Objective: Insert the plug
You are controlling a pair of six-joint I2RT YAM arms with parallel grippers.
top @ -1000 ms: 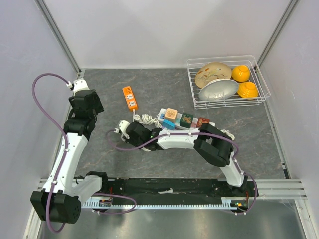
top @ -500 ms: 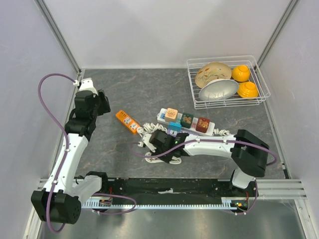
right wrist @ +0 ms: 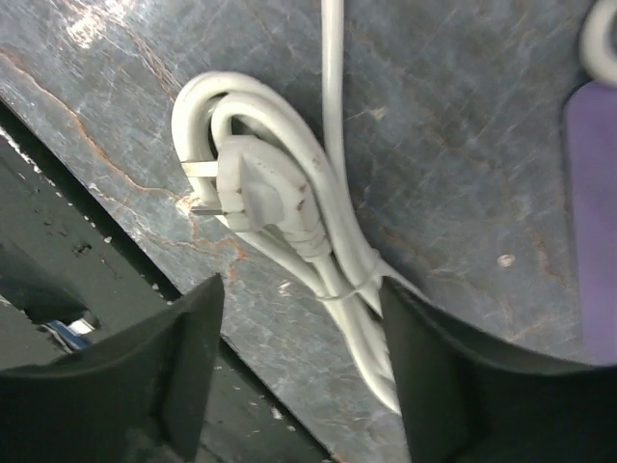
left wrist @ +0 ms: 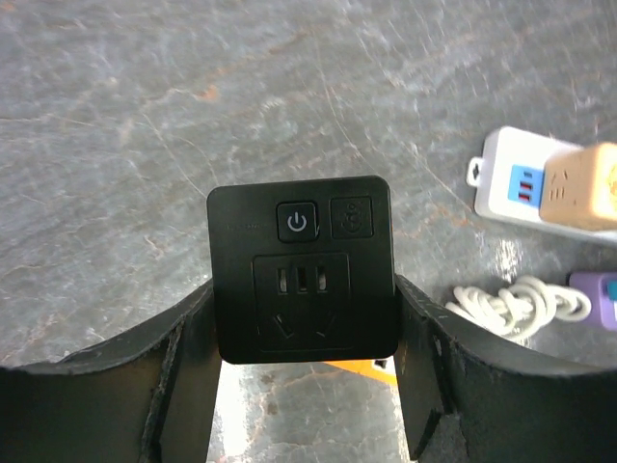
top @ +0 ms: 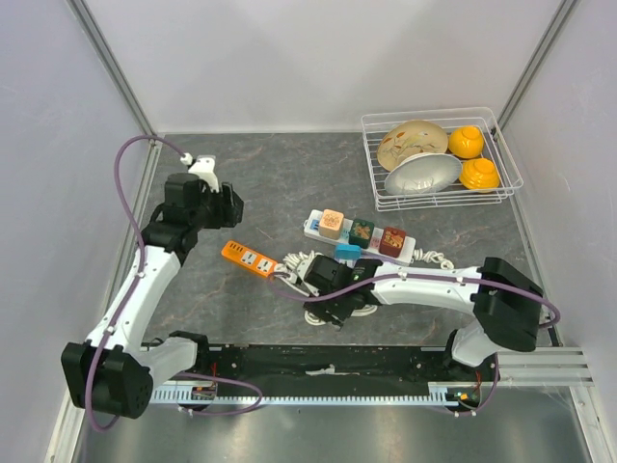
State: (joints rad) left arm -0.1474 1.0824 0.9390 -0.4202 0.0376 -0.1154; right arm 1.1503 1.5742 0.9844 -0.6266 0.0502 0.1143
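Right tool [right wrist: 301, 294] open, white plug [right wrist: 262, 188] seemingly just beneath; left tool [left wrist: 305, 299] tight round socket [left wrist: 301, 241].

The orange power strip [top: 255, 258] has slid nearer and turned almost crosswise. The left gripper [top: 229, 204], carrying the black adapter [left wrist: 302, 265], has swung in from the wall, while the right gripper [right wrist: 299, 289] has drawn back and opened over the white plug [right wrist: 260, 188].

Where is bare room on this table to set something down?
Bare: the back, between the black smart plug and the wire basket; the right, in front of that basket. Crowded centre: white power strip, orange power strip, coiled cable.
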